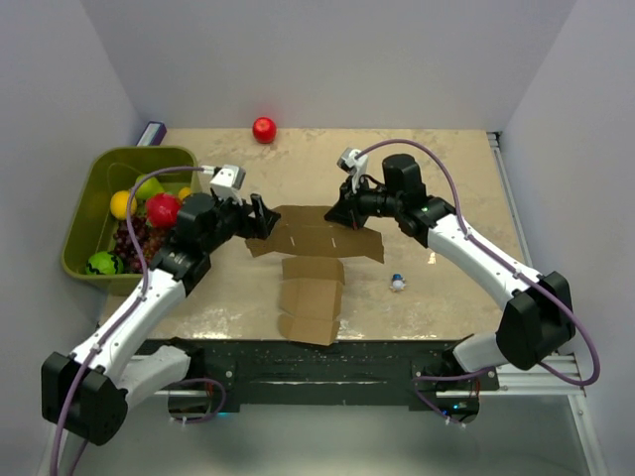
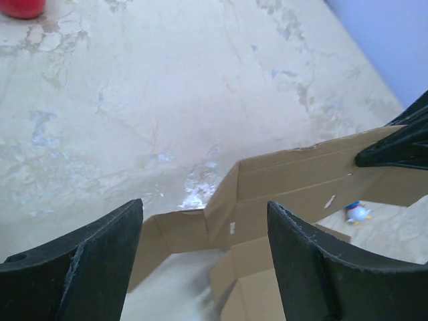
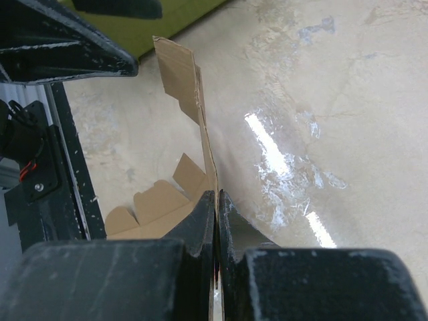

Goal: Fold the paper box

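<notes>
1. Box [image 1: 313,268]: a brown flat-cut sheet on the bench [image 1: 446,178], right of the bin [image 1: 119,154] and apart from it. The cross bar runs away from the bin, left to right. The stem runs toward the arm bases.
2. Right fingers [image 3: 200,227]: together, with the edge of the far strip pinched between them. From that pinch the strip stands up on edge and heads back toward the bin.
3. Left fingers [image 2: 87,267]: wide apart, holding nothing. They sit at the bin-side end of the strip. The raised card lies just ahead of the tips, not in the gap. Can't tell whether it touches them.
4. My read: the strip's long axis runs from one pair of fingers to the other. The bin-side end is free and the left arm is nearer, so the left fingers must straddle that edge for the next grip.
5. Risk: with only one pinch point, the free end could sag or twist.
6. Writing: none readable. The box is plain, with no print or brand; one pale speck on its inner face is too small to read. Toy [image 1: 398,283], across the box from the bin: blue-white, no legible text.
</notes>
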`<action>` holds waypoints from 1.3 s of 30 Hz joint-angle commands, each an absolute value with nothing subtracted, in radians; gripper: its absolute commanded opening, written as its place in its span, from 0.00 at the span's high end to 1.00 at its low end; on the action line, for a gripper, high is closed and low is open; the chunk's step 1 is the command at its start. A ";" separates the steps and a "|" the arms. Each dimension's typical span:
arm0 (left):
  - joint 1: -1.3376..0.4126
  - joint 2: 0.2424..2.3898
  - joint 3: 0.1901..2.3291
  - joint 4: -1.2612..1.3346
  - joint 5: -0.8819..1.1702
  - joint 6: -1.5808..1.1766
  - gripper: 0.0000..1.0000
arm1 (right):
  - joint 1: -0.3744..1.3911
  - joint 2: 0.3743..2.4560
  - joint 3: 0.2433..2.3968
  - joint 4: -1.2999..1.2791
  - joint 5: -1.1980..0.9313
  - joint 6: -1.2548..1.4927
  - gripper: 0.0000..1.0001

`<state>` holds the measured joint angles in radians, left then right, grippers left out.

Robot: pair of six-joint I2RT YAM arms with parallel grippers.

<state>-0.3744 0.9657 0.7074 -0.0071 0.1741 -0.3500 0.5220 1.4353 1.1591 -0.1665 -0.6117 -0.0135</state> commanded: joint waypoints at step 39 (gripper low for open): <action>-0.422 1.105 0.726 0.073 0.016 -0.189 1.00 | 0.515 1.361 1.201 -0.129 -0.284 0.472 0.09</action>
<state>-0.3950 1.1481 0.7689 -0.0521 0.1463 -0.1341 0.5201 1.4494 1.2114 -0.2035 -0.3725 0.2295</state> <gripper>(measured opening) 0.027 0.900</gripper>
